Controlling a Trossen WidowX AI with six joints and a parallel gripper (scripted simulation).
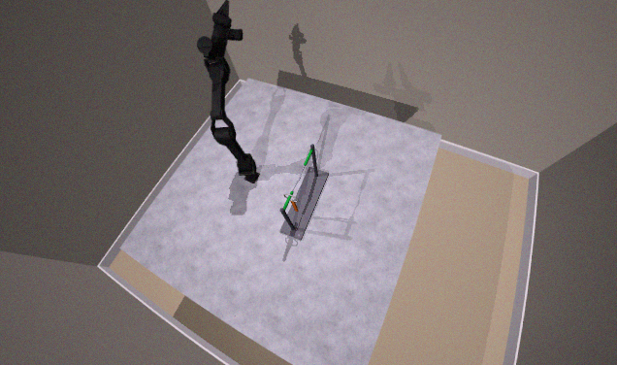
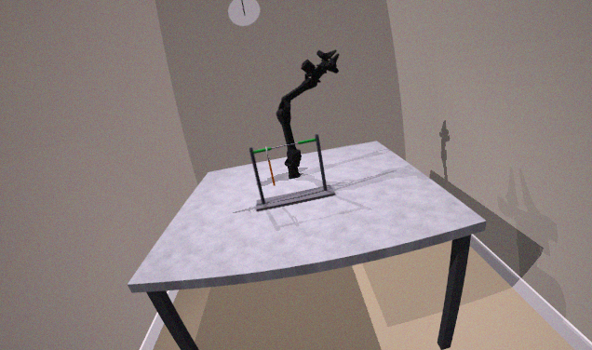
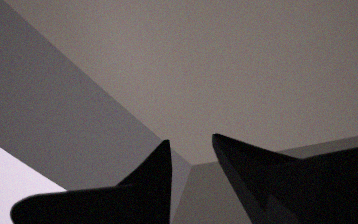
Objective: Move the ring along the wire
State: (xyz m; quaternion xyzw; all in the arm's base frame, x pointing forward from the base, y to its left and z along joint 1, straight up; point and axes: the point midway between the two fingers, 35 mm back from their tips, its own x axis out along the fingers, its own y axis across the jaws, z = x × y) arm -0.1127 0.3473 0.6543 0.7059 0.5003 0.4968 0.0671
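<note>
The ring (image 2: 267, 154) hangs around the green part (image 1: 288, 201) (image 2: 260, 151) of the wire, beside one post (image 1: 288, 219) (image 2: 257, 176). Its orange handle (image 1: 295, 206) (image 2: 272, 173) points down, clear of the base. The thin grey wire (image 2: 285, 146) runs to the other green part (image 1: 308, 156) (image 2: 307, 141) at the other post (image 1: 314, 161) (image 2: 321, 163). My gripper (image 3: 191, 142) is partly open, with nothing between its fingertips. It is high above the table, far from the ring and wire, and only wall and ceiling surfaces show behind the fingers in the wrist view.
The posts stand on a flat grey base (image 1: 315, 197) (image 2: 296, 200) on the pale table (image 1: 217, 262) (image 2: 208, 247). The arm's own base stands on the table to one side of the wire frame. Room walls surround the table.
</note>
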